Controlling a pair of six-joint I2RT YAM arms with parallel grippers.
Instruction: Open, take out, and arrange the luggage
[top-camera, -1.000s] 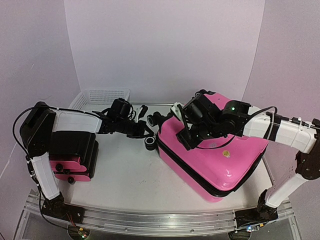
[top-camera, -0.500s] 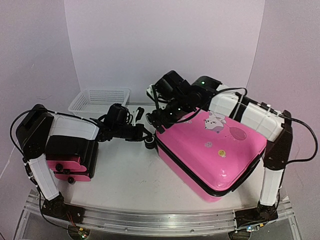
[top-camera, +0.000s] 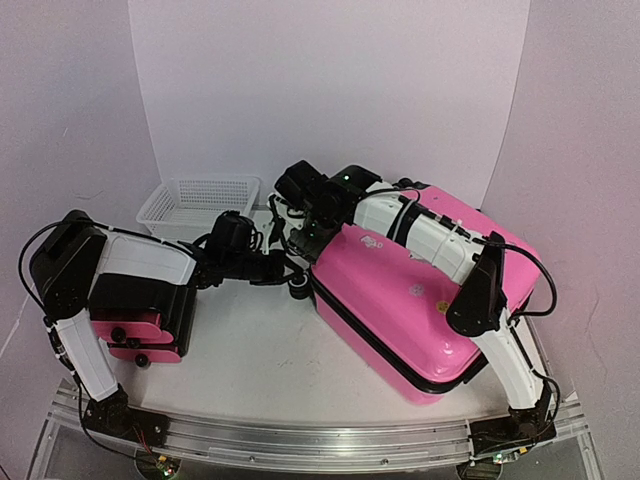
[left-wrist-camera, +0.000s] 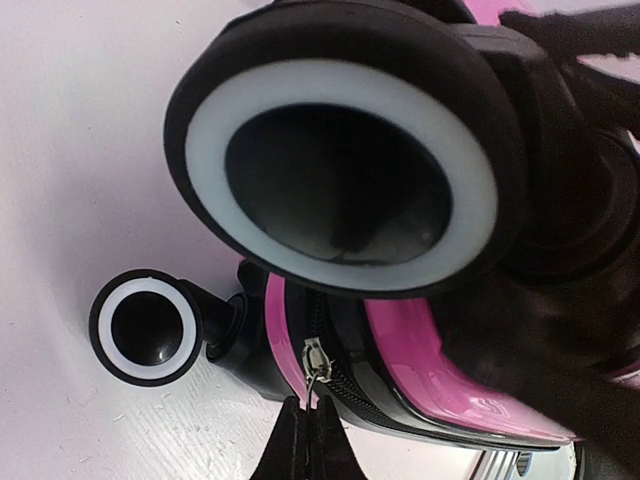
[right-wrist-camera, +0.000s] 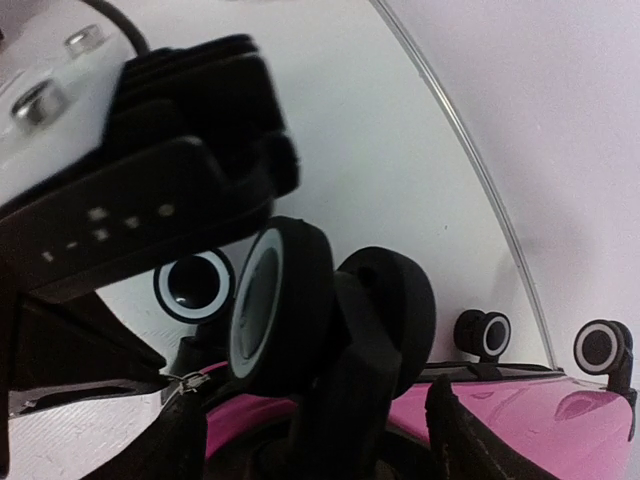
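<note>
The pink luggage (top-camera: 420, 300) lies flat at the right of the table, wheel end toward the middle. My left gripper (left-wrist-camera: 307, 440) is shut on the thin tab of its silver zipper pull (left-wrist-camera: 316, 360), at the corner below a large black wheel (left-wrist-camera: 340, 160). In the top view the left gripper (top-camera: 290, 268) sits against that corner. My right gripper (right-wrist-camera: 320, 440) reaches over the lid and stands open, its fingers (right-wrist-camera: 180, 440) on either side of a double wheel (right-wrist-camera: 290, 300) without clamping it. The right gripper (top-camera: 300, 235) hovers at the far left corner.
A smaller pink and black case (top-camera: 140, 320) stands under my left arm at the left. A white mesh basket (top-camera: 200, 195) sits at the back left. Further wheels (right-wrist-camera: 485, 333) line the luggage's end. Curved white walls close in the back.
My right arm has swung from above the lid across to the wheel corner, and its jaws now straddle a wheel. The left gripper stays shut at the zipper.
</note>
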